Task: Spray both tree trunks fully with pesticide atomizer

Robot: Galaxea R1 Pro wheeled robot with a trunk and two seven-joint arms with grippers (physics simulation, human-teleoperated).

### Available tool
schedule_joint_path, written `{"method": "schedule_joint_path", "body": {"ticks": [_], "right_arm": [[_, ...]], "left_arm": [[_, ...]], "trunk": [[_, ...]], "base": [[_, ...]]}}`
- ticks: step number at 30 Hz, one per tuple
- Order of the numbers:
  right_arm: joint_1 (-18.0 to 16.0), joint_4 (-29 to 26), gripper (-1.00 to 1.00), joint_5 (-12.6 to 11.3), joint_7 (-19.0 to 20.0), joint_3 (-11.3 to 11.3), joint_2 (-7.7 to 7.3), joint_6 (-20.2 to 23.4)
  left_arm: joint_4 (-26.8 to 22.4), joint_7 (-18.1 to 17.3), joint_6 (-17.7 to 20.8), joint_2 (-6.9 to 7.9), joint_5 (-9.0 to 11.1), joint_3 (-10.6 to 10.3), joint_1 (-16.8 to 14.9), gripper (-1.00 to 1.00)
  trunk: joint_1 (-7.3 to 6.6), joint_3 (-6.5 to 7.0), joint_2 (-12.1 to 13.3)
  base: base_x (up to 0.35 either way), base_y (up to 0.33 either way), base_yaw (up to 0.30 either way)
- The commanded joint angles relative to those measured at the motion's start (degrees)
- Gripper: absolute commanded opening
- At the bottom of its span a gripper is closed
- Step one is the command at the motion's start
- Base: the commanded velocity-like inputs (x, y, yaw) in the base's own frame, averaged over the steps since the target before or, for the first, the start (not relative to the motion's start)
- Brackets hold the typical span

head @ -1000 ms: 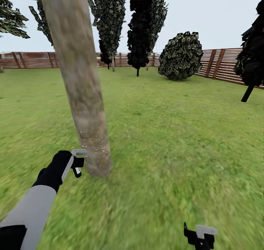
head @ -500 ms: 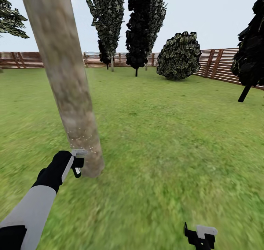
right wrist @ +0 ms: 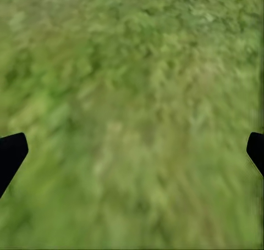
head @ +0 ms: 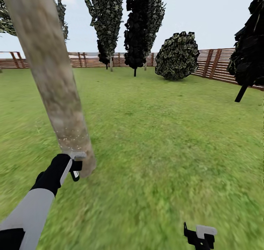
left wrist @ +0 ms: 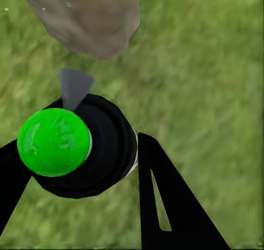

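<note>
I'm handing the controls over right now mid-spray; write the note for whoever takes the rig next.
Left gripper: shut on the pesticide atomizer, nozzle aimed at the tree trunk base.
Right gripper: open, empty, low over the grass.
Done: white pesticide specks cover only the trunk's lower band.
Left: spray the rest of this trunk higher up, then find and cover the second tree.

Blurry green lawn (head: 176, 133), brown slat fence (head: 220, 65), perhaps overcast sky (head: 205, 15).
</note>
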Motion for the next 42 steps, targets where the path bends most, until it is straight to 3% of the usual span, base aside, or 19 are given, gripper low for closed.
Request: {"method": "schedule_joint_path", "body": {"ticks": [1, 8, 14, 33, 42], "right_arm": [[-0.04, 0.07, 1.0, 0.61, -0.3, -0.32, 0.04, -0.12], [-0.04, 0.08, 1.0, 0.64, -0.3, -0.32, 0.22, -0.1], [-0.04, 0.08, 1.0, 0.69, -0.3, -0.32, 0.26, -0.1], [-0.04, 0.08, 1.0, 0.69, -0.21, -0.32, 0.24, -0.1], [-0.04, 0.08, 1.0, 0.69, -0.21, -0.32, 0.26, -0.1]], "left_arm": [[-0.09, -0.03, 0.25, -0.02, -0.18, 0.13, 0.42, -1.0], [-0.44, -0.02, -0.3, 0.5, -0.15, 0.38, 2.76, -1.0], [0.87, -0.12, -5.75, 0.46, 0.22, 2.87, 3.82, -1.0], [1.72, -0.2, -6.49, 0.16, 0.29, 3.06, 3.88, -1.0], [3.03, -0.02, -9.24, 0.4, 0.22, 3.49, 3.88, -1.0]], "trunk": [[-0.01, -0.05, -0.03], [-0.01, -0.05, -0.03], [-0.01, -0.05, -0.03], [-0.01, -0.05, -0.03], [-0.01, -0.05, -0.03]], "base": [[0.0, -0.28, 0.0], [0.0, -0.279, 0.123], [0.011, -0.279, 0.233], [0.207, -0.214, 0.009], [0.277, -0.169, 0.233]]}}
